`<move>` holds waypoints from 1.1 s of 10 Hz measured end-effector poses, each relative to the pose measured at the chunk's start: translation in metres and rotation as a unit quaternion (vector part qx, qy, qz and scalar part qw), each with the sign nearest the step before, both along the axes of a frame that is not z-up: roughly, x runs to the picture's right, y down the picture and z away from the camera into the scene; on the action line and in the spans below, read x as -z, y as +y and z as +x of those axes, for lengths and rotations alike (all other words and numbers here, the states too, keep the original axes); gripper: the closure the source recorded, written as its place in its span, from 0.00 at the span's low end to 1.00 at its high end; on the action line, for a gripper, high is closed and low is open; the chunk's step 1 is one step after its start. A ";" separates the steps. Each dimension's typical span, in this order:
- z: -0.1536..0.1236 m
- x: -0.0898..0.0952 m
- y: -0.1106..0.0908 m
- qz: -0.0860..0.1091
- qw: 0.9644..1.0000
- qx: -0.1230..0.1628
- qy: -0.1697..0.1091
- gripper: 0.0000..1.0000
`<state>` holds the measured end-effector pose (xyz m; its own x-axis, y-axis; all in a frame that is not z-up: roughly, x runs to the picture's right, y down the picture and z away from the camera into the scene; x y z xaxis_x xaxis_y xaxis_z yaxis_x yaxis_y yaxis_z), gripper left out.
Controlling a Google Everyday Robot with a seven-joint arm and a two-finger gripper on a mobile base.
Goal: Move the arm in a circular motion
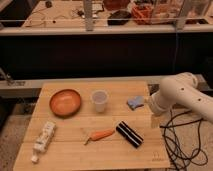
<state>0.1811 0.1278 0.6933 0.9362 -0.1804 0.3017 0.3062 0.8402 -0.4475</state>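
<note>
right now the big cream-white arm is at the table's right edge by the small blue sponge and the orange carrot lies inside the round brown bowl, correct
Not inside: the camera view shows the orange carrot on the wooden table, apart from the round brown bowl. The big cream-white arm, with its pincer, is at the right edge by the small blue sponge.

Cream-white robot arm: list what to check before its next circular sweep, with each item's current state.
1. Cream-white robot arm sits at the wooden table's right edge: ok.
2. Gripper, at the arm's end, touching the small blue sponge beside it: cannot tell.
3. Translucent plastic cup upright, apart from the arm: ok.
4. Orange carrot and black striped box lie low, apart from the arm: ok.
5. Black cables loop on the floor below the arm: not ok, possible snag.
</note>
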 end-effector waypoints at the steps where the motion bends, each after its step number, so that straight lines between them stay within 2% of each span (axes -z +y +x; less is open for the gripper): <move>1: -0.031 0.009 -0.003 0.007 1.000 0.016 -0.014 0.20; 3: -0.075 0.017 -0.015 0.022 0.998 0.042 -0.040 0.20; 4: -0.111 0.021 -0.028 0.033 0.995 0.066 -0.064 0.20; 6: -0.152 0.015 -0.050 0.045 0.990 0.098 -0.092 0.20; 8: -0.182 -0.011 -0.086 0.050 0.984 0.129 -0.117 0.20; 10: -0.188 -0.040 -0.120 0.054 0.981 0.142 -0.120 0.20; 11: -0.183 -0.062 -0.141 0.057 0.981 0.145 -0.113 0.20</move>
<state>-0.0015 -0.0129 0.7554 0.7522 -0.4736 0.4581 0.6200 0.7440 -0.2489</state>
